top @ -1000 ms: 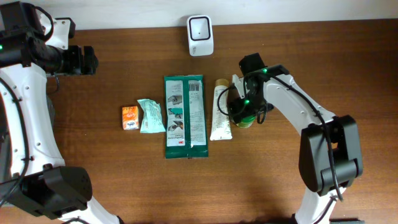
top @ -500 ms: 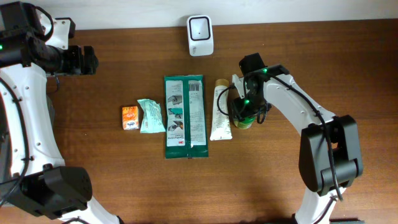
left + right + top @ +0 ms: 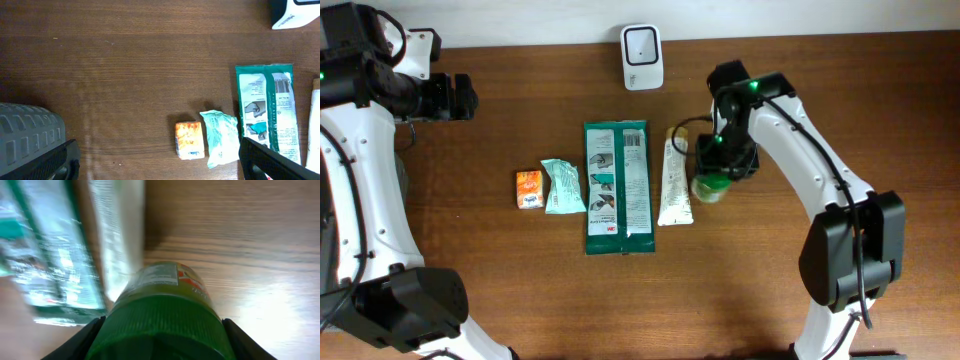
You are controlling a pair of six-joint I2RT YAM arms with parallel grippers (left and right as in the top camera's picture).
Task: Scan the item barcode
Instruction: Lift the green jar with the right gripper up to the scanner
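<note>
Right gripper [image 3: 162, 332]: fingers [image 3: 92, 330] clamped on both sides of the bottle [image 3: 709, 187], at its green cap [image 3: 165, 315]. The cap is on and I can't tell the contents. The bottle is just at 3 o'clock of the white tube [image 3: 674, 182], right of table centre, under the wrist. Can't tell if it's touching the table [image 3: 520, 290].

The bottle's label [image 3: 167, 275] is yellow-green with a red mark, print too blurred to read.

Scanner [image 3: 642, 43] is at 12 o'clock by the far edge, well apart from the bottle.

Row on the table, 9 to 3: orange box [image 3: 529, 189], teal packet [image 3: 562, 186], green pack [image 3: 617, 187], tube. The pack shows a barcode [image 3: 634, 140] near its 12 o'clock end; its writing isn't legible.

Left gripper [image 3: 159, 150] is at 10 o'clock, jaws spread wide, nothing between them.
</note>
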